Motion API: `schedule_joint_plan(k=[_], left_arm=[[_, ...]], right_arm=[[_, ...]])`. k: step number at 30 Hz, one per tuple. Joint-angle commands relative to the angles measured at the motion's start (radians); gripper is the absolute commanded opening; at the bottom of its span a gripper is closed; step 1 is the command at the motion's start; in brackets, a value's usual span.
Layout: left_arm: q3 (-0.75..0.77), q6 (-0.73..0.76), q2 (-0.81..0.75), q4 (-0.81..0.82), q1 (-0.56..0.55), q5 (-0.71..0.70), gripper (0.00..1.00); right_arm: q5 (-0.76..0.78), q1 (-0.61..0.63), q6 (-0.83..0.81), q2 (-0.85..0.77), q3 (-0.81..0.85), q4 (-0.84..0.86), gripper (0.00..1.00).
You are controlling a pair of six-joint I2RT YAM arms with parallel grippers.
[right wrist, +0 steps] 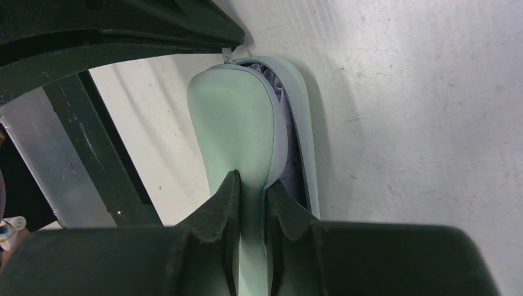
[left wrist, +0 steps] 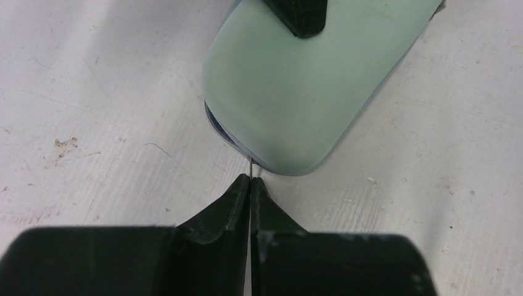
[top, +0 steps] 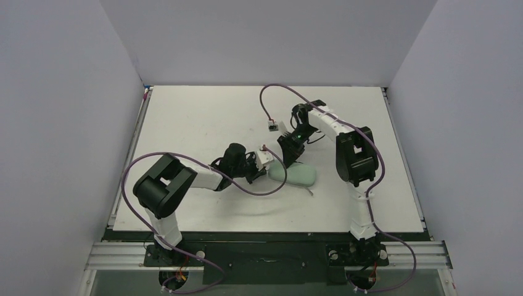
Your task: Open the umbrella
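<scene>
Judged step: unzipping. Your left hand [left wrist: 250,179] is pinched shut on the zip pull [left wrist: 251,165]; your right hand [right wrist: 253,180] clamps the case [right wrist: 237,123], the umbrella [right wrist: 285,132] lying inside it. Next, draw the pull round steadily.

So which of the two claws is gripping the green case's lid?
The right gripper: it clamps the upper shell of the mint-green case at the open seam. The left gripper pinches only the thin zip pull at the case's tip.
</scene>
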Motion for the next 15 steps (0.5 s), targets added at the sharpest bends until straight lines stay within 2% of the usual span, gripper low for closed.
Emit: schedule_joint_plan(k=[1,4,11,15], left_arm=[[-0.033,0.001,-0.077,-0.006,-0.001,0.029,0.0],[-0.058,-0.005,-0.102,-0.012,-0.01,0.03,0.0],[-0.115,-0.001,-0.128,0.003,-0.067,0.027,0.0],[-0.113,-0.028,-0.112,0.023,-0.104,0.019,0.0]], right_arm=[[0.071,0.0,0.047,-0.042,-0.089,0.136,0.0],[0.068,-0.014,0.101,-0.069,-0.122,0.204,0.0],[0.058,-0.027,0.142,-0.092,-0.171,0.247,0.0],[0.034,-0.027,0.268,-0.113,-0.224,0.354,0.0]])
